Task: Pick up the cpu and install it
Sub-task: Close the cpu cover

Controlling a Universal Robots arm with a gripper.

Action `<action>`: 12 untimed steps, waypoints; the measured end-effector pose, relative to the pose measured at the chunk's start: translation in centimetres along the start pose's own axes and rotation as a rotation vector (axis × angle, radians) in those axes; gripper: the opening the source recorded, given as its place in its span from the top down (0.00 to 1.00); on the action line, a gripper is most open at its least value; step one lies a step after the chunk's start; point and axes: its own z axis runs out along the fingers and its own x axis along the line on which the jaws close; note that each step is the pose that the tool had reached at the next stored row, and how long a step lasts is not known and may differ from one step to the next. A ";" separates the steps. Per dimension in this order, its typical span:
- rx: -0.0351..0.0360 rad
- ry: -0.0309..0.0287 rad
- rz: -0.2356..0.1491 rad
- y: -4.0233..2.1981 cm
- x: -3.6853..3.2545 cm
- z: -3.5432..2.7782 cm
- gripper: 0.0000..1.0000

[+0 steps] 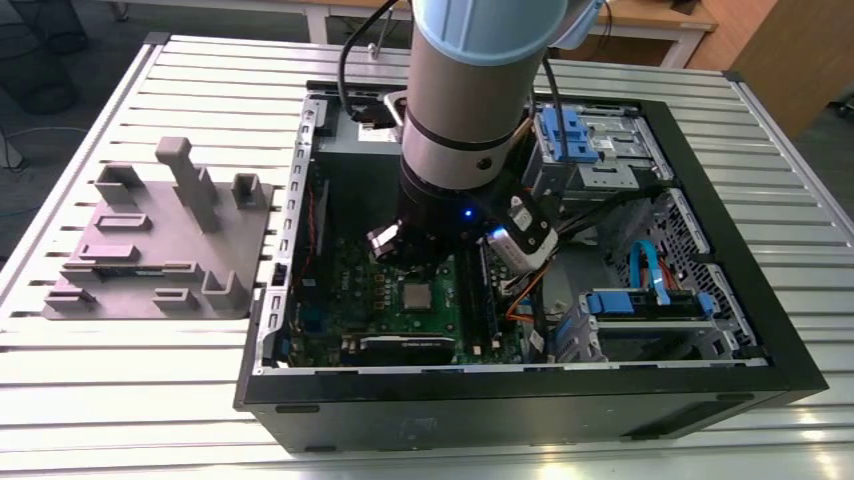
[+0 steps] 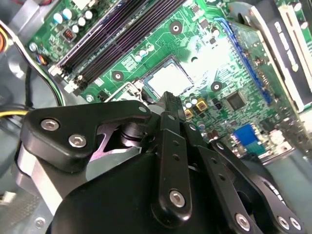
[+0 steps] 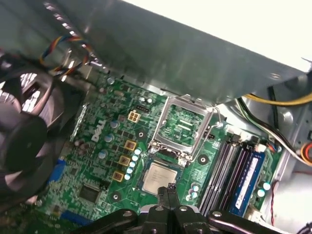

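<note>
- Gripper [image 3: 169, 187]: hangs low inside the open computer case [image 1: 534, 410], over the green motherboard [image 3: 105, 146]. Black fingertips pressed together in both wrist views, nothing pinched between them.
- Cpu [image 3: 160, 178]: lies flat in its square seat on the motherboard, silver top up, just beside the joined fingertips. Cannot tell whether touched.
- Hinged metal socket frame [image 3: 184, 127]: stands tilted open just beside the cpu, with a thin wire lever [image 3: 214, 134] along one edge.
- Memory sticks [image 3: 242, 178]: run in parallel slots near the cpu, one of them blue.
- Fan [image 3: 22, 131]: dark and round, sits at the edge of the motherboard, well apart from the cpu.
- Arm [image 1: 461, 110]: reaches down into the case from above in the exterior view and covers the middle of the board.
- Grey plastic fixture [image 1: 147, 235]: rests on the slatted metal table [image 1: 200, 80], at the exterior view's left of the case, with upright blocks rising from its base plate. Well apart from the cpu.
</note>
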 end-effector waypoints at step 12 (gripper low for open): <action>0.0001 0.0010 -0.019 0.00 0.00 0.00 0.89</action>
